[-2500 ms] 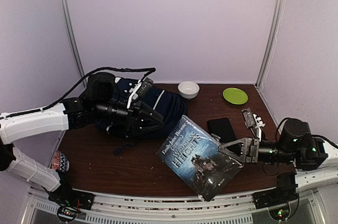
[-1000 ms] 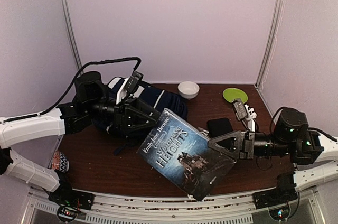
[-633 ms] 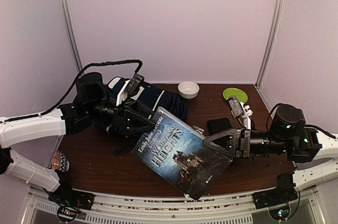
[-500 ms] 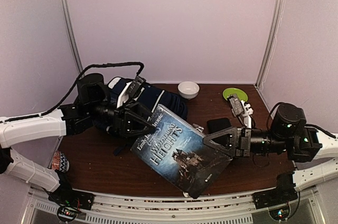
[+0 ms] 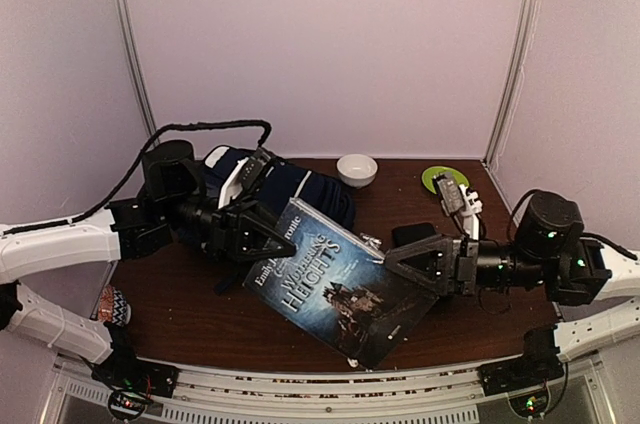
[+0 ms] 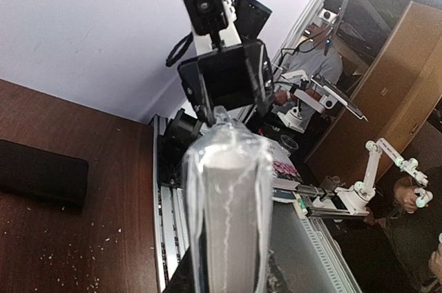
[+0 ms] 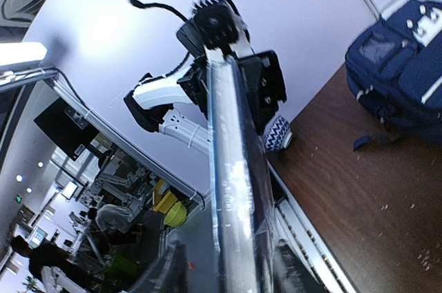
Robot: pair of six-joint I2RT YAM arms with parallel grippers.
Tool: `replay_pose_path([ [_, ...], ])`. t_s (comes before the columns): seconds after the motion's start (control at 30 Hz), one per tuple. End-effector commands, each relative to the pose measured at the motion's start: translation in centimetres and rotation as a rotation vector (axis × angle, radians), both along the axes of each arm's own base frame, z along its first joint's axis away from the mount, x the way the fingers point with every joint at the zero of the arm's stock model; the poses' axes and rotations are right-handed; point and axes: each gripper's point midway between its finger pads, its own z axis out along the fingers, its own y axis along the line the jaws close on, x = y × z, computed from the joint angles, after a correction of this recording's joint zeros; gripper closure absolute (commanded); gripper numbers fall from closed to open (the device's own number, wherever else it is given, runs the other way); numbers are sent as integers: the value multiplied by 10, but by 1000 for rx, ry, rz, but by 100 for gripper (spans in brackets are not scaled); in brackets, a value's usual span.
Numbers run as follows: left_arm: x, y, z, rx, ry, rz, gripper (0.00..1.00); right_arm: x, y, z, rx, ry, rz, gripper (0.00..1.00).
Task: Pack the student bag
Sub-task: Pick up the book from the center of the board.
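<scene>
The book (image 5: 340, 289) is pinched by the left gripper; the right gripper is opening to let go. Insertion into the student bag (image 5: 300, 189), upper left, is likely needed next.

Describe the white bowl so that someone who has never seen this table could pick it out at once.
Start at the dark wooden table and look along its far edge. Between the navy student bag on the left and the flat green plate on the right sits the bowl, the only white, deep-sided dish there.
</scene>
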Motion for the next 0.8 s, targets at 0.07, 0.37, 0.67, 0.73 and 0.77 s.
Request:
replay_pose_path([
  [0.07,6,13,52,-179,-115,101,100,0,-36,60,202,-57,-69,30],
  [0.37,16,32,93,-352,-99,186,100,7,-46,31,164,-37,-125,14],
  [0.67,16,40,106,-386,-109,206,100,24,-61,15,158,-30,-243,8],
  [0.73,15,41,108,-389,-108,210,100,25,-64,16,162,-38,-260,7],
  [0.77,15,42,109,-393,-107,212,100,26,-63,16,150,-41,-260,7],
])
